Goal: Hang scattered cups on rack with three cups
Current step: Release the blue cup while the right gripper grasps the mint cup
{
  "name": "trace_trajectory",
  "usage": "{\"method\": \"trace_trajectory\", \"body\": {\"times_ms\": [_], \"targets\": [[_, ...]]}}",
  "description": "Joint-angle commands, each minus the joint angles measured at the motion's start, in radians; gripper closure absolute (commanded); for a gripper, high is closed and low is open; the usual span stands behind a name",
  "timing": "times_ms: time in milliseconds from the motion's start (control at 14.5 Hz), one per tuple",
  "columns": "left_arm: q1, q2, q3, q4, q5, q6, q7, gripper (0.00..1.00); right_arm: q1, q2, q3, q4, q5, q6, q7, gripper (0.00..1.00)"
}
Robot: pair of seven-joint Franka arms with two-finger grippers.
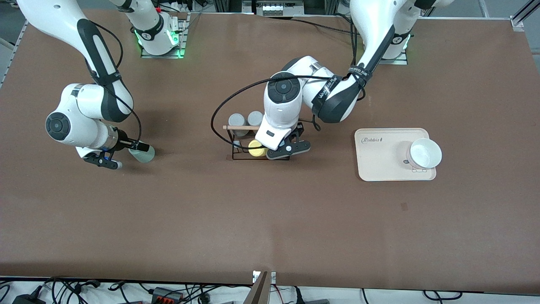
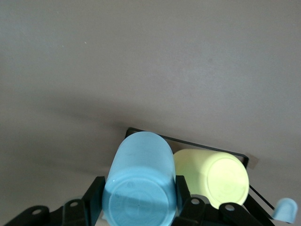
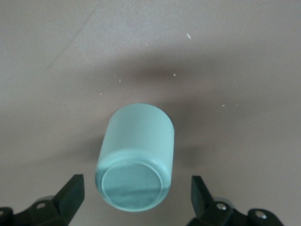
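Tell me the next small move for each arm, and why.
Probably the left gripper should ease the light blue cup onto the rack beside the yellow cup; its fingers are shut on it right at the frame. The right gripper waits open around the mint cup, which stands upside down on the table; closing on it likely comes afterwards.

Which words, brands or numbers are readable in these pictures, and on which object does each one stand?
"Rabbit": cursive print on a corner of the cream tray, in the front view.
White lettering on the black cable strap around the left arm: too small to read surely.
Round marks on both arm bases: not readable.
No text on the light blue cup, yellow cup, mint green cup or white bowl.
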Motion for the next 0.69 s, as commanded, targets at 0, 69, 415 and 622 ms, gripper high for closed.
{"method": "trace_trajectory", "body": {"times_ms": [0,69,415,622], "targets": [[-0.011,-0.010,0.004,-0.015,0.033,0.012,-0.008,0.06,-0.010,-0.029,0.001,-0.029,0.010,0.028,-0.005,0.00],[-0.011,-0.011,0.004,-0.012,0.032,0.012,-0.011,0.00,-0.012,-0.029,0.000,-0.027,0.010,0.031,-0.006,0.00],[-0.007,-0.020,0.002,-0.011,0.030,0.007,-0.001,0.00,-0.009,-0.017,0.000,-0.026,0.010,0.046,-0.006,0.00],[0.006,-0.048,0.005,-0.008,0.035,-0.008,0.021,0.00,-0.003,-0.011,0.000,-0.030,0.010,0.049,-0.002,0.07]]}}
